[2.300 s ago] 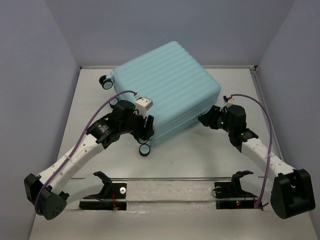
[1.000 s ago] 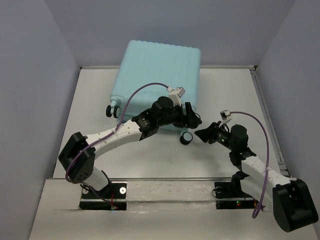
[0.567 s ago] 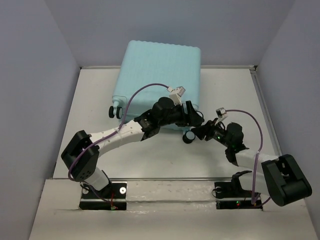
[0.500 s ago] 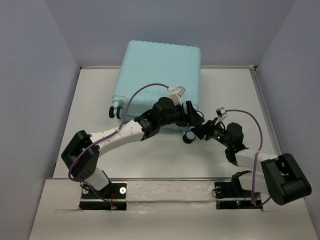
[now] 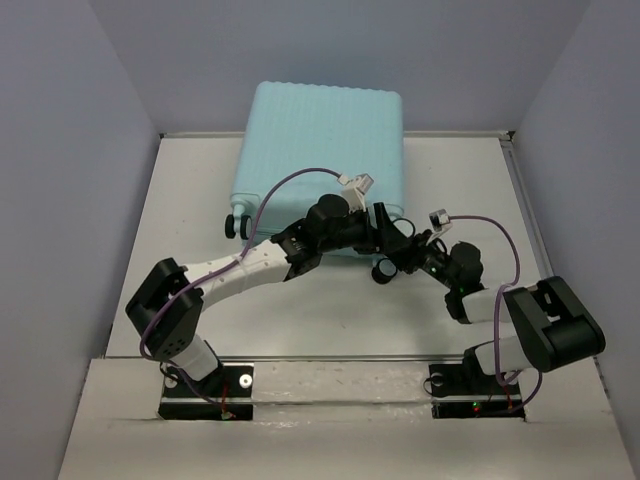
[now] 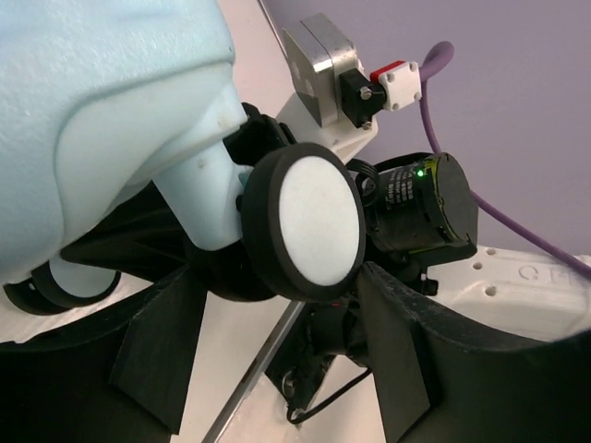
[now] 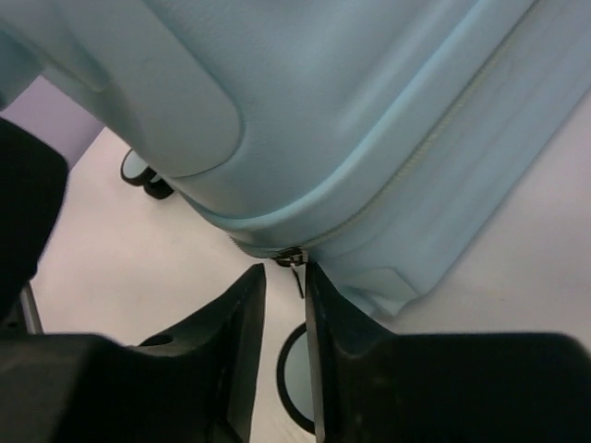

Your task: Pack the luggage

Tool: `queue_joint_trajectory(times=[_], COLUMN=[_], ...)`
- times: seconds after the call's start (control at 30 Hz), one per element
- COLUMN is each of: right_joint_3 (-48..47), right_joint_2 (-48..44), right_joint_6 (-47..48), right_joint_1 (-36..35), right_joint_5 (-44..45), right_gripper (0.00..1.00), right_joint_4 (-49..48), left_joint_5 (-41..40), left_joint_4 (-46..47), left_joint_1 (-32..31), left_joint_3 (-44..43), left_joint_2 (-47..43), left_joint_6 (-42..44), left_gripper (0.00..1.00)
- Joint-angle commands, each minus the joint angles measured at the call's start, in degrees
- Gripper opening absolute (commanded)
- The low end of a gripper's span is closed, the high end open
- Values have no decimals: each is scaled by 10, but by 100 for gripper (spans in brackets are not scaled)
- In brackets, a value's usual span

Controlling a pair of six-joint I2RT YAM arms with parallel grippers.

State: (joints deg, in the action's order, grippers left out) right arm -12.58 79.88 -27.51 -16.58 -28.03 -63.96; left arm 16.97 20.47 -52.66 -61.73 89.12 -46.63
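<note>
Aqua luggage [image 5: 320,150] lay shut on the far middle of the desk [image 5: 190,220], both arms at its near right corner.
From above, its long axis ran away from the bases; the left arm stretched across to bring the left fingers [image 5: 385,235] to that corner, and the right arm, folded back tight on itself, set the right fingers [image 5: 412,255] just beside them, over a wheel [image 5: 384,270]. At the left wrist, the left fingers [image 6: 277,286] stood wide, a wheel [image 6: 309,221] between them, untouched. At the right wrist, the right fingers [image 7: 284,272] were narrow, a slit left open, the zip pull [image 7: 294,258] at its mouth, not visibly pinched; the seam ran up and right from there, so the right arm looked best placed.
</note>
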Motion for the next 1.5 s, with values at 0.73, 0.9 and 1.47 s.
queue_joint_trajectory(times=[0.73, 0.9, 1.47], right_joint_3=[19, -15, -46], right_joint_2=[44, -28, -6], right_joint_6=[-60, -26, -16], right_joint_1=[-314, -314, -314], right_joint_5=[396, 395, 372], right_gripper=[7, 7, 7], right_joint_4=[-252, -64, -12], left_joint_5=[142, -38, -70], left_joint_4=[179, -145, -238], left_joint_1=[39, 20, 20], left_joint_3=[-154, -110, 75], left_joint_2=[31, -161, -265], left_joint_6=[-64, 155, 141], left_gripper=[6, 28, 96])
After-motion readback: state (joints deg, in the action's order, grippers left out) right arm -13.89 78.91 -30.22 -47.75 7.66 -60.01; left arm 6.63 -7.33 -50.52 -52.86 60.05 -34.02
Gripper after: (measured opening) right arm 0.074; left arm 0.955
